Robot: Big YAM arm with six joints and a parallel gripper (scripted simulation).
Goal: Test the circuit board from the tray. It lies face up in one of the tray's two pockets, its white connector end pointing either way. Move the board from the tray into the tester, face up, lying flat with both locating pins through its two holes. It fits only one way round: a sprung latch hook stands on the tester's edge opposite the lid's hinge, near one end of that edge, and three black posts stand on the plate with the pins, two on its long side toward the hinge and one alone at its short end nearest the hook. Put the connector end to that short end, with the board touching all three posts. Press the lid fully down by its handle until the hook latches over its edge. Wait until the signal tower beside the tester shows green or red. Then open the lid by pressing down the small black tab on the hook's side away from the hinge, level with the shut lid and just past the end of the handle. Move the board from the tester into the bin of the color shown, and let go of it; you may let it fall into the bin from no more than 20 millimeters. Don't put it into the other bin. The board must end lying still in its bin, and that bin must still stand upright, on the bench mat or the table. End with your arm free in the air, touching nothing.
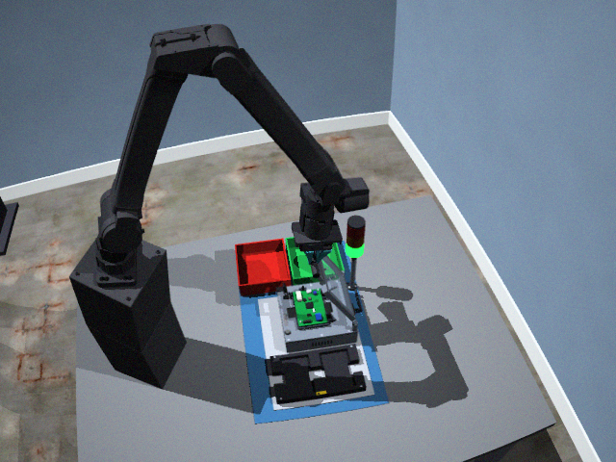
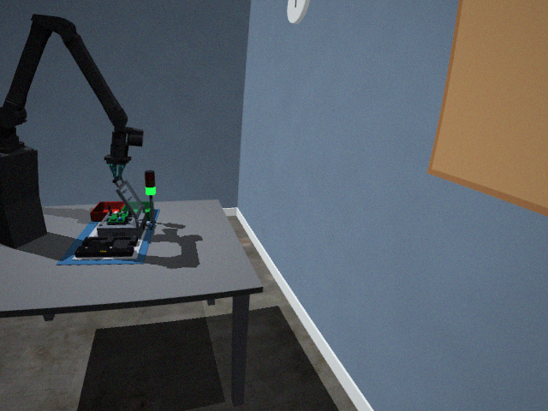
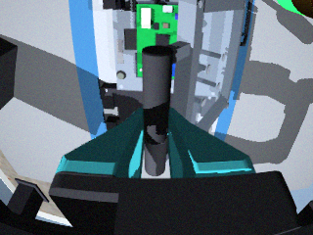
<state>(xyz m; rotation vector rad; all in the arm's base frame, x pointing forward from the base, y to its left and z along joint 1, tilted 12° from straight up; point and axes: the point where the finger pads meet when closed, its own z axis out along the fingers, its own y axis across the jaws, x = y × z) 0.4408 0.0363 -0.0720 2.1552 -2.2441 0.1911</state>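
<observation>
The green circuit board (image 1: 311, 308) lies face up on the grey tester (image 1: 318, 322), its white connector end toward the bins. The clear lid (image 1: 336, 288) stands raised at a steep tilt. My gripper (image 3: 156, 116) is shut on the lid's black handle (image 3: 156, 101), which shows as a dark cylinder between the teal fingers in the wrist view. In the side view the gripper (image 2: 116, 175) holds the top edge of the raised lid (image 2: 128, 199). The signal tower (image 1: 355, 241) beside the tester shows green. The board also shows below the handle in the wrist view (image 3: 156, 26).
A red bin (image 1: 262, 266) and a green bin (image 1: 306, 261) stand side by side behind the tester. The black tray (image 1: 316, 372) lies in front of the tester on the blue mat (image 1: 313, 358). The arm's base (image 1: 124, 303) stands at the left.
</observation>
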